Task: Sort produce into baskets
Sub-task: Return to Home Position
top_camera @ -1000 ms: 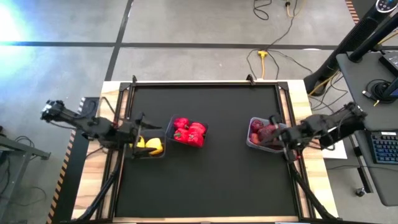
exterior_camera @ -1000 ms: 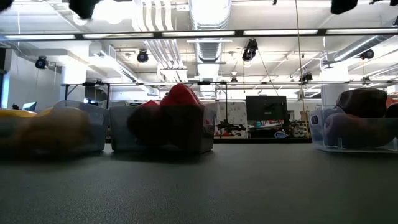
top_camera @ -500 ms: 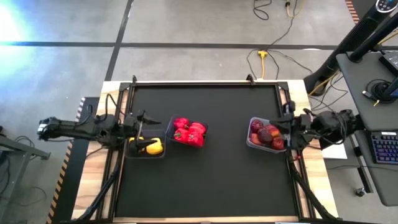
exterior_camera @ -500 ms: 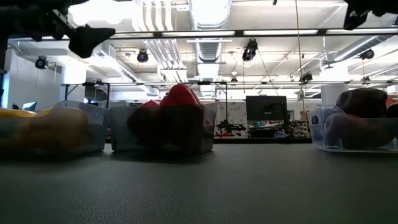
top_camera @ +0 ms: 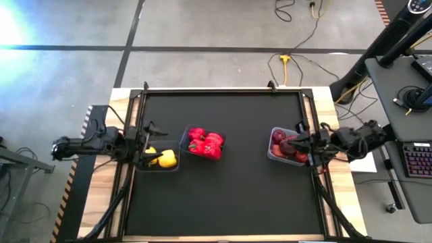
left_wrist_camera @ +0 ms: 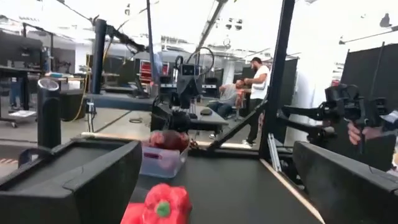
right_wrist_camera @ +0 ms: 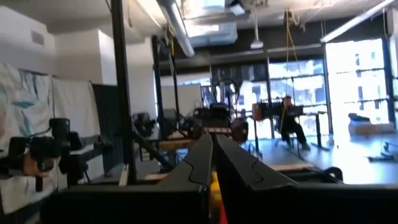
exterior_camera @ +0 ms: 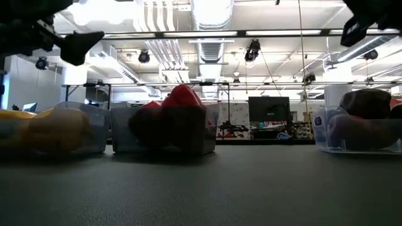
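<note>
Lowered since a second ago, the left gripper (left_wrist_camera: 214,155) and the right gripper (right_wrist_camera: 211,146) are now held above basket height, one at each side. Nearest the low camera, the table (exterior_camera: 201,188) is seen free of loose produce. Behind that, a row is formed by the left basket (exterior_camera: 97,129) with yellow peppers (top_camera: 164,158), the middle basket (exterior_camera: 210,129) with red peppers (top_camera: 206,144), and the right basket (exterior_camera: 321,135) with maroon apples (top_camera: 285,145). The left gripper's fingers are spread wide and empty beside the left basket. The right gripper's are pressed together on nothing at the right basket's outer edge. Farther off, a standing person (left_wrist_camera: 257,84) is seen. Sorting is judged finished. Each arm is best drawn clear of its basket before being folded, so that no rim is caught.
</note>
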You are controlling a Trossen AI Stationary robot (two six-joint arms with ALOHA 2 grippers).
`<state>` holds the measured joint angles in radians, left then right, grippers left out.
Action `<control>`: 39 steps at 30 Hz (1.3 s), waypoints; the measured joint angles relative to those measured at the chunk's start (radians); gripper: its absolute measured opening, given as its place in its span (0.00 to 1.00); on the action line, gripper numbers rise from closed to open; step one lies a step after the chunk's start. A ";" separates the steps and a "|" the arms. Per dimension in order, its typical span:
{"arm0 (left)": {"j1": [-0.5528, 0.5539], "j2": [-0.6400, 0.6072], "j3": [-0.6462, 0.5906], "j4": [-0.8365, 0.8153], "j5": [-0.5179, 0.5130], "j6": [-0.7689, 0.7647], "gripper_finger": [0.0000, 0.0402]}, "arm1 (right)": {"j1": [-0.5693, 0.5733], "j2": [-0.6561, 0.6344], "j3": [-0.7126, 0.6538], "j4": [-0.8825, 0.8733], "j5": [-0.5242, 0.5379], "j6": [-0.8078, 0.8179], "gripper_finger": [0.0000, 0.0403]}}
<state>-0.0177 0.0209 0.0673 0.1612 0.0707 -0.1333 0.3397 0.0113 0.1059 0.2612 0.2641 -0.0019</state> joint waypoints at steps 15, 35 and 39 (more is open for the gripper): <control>0.001 -0.020 -0.057 -0.121 0.066 0.014 0.99 | 0.000 -0.009 -0.094 0.024 0.130 0.041 0.03; -0.001 0.022 -0.058 -0.123 0.068 0.010 0.99 | 0.000 0.108 -0.094 -0.075 0.174 0.010 0.03; -0.001 0.035 -0.053 -0.129 0.068 0.009 0.99 | 0.000 0.123 -0.094 -0.074 0.174 0.010 0.03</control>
<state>-0.0185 0.0558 0.0146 0.0327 0.1386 -0.1242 0.3397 0.1340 0.0116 0.1875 0.4384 0.0078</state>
